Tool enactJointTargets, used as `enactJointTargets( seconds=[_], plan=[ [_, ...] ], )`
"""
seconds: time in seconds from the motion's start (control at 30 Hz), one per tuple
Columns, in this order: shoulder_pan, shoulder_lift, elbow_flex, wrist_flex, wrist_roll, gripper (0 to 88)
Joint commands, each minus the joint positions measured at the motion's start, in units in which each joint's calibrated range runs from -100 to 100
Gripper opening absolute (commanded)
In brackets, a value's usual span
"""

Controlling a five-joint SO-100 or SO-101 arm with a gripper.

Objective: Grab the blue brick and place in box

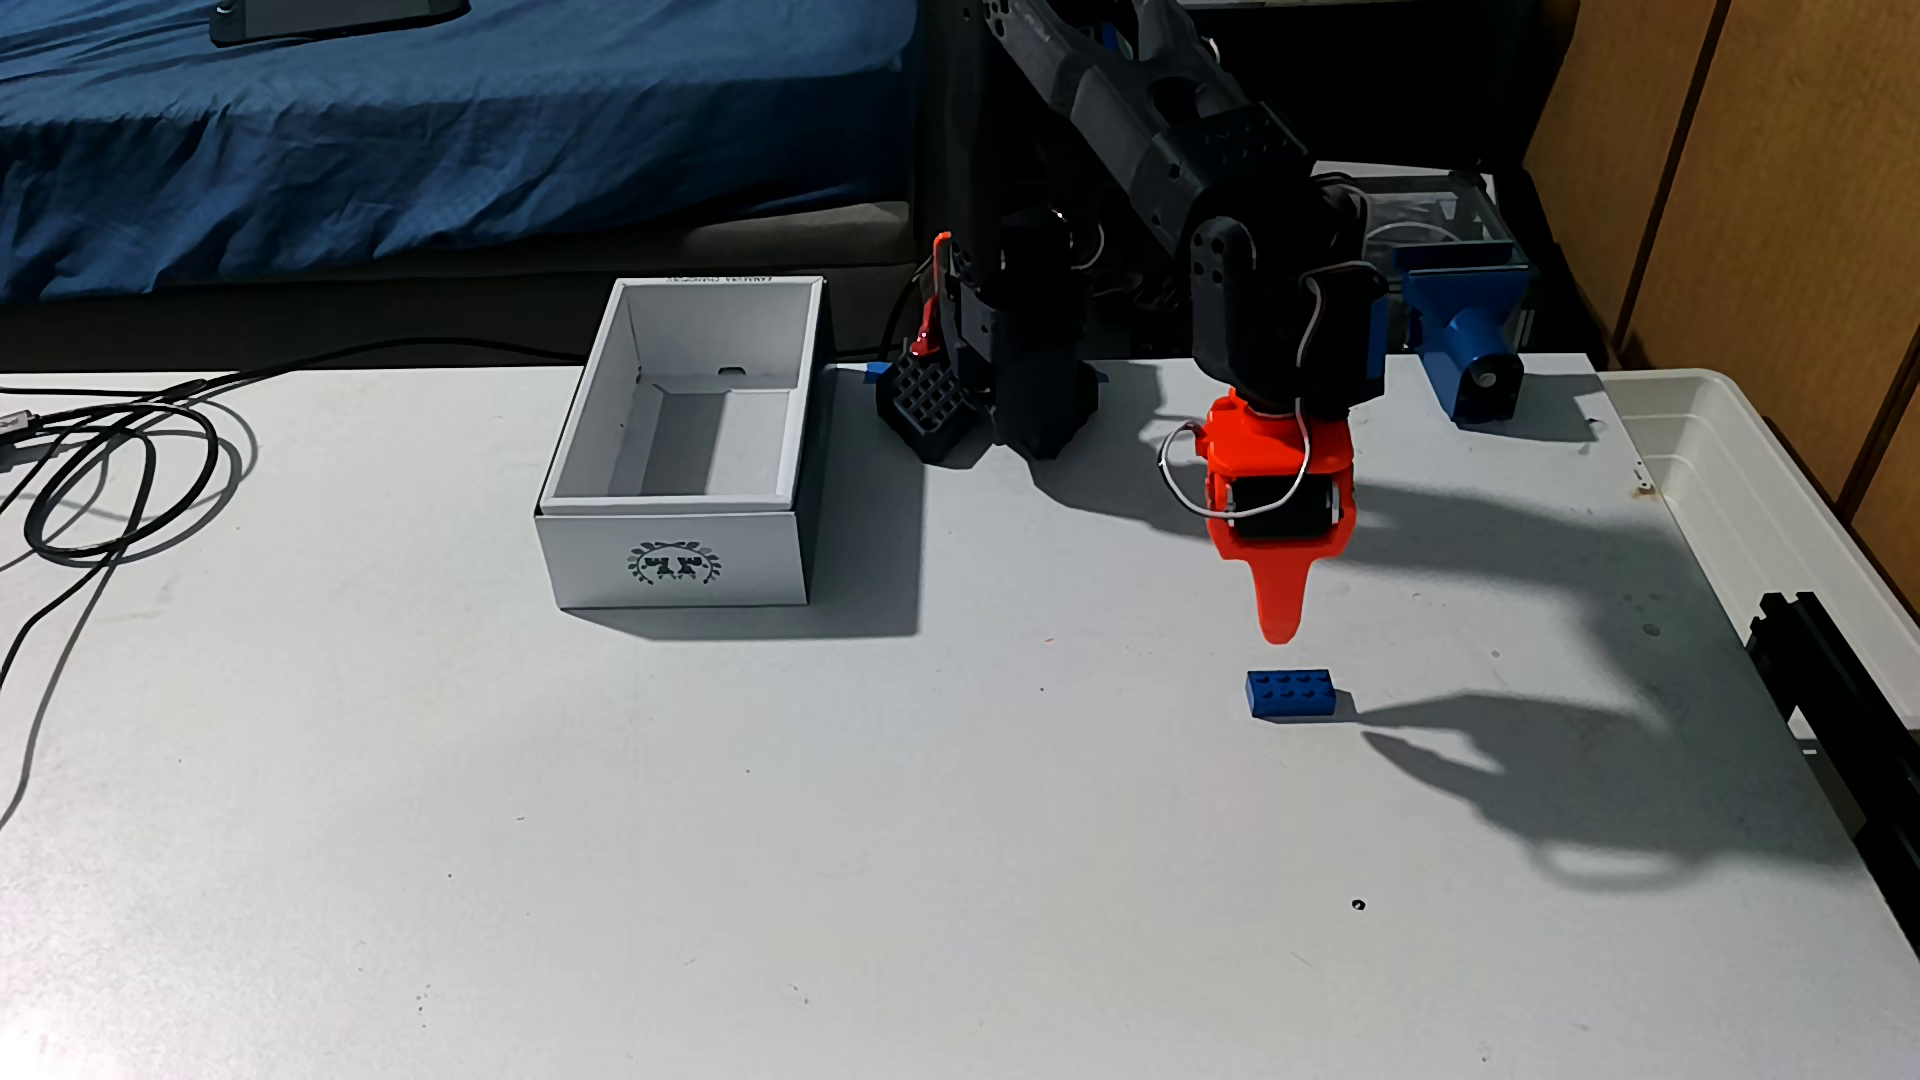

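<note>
Gripper (1280,623) right of centre, above blue brick (1291,693); jaws look closed, empty (edge-on). Risk: descending closed nudges brick away; box (671,566) stays empty

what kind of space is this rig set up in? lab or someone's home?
Likely a home bedroom, not a lab: a bed with blue bedding sits right behind the white table, wooden cabinet doors stand at the right, and loose cables trail across the tabletop.
</note>
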Motion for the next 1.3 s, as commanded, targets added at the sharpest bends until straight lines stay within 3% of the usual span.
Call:
enactJointTargets(
  seconds=[0.0, 0.4, 1.27],
  plan=[
    [-1.01, -0.21, -2.48, -0.52, -0.34, 0.9],
    [-1.16, 7.99, -4.34, -3.45, -0.34, 0.9],
    [-1.16, 7.82, -4.43, -1.47, -0.55, 1.3]
  ],
)
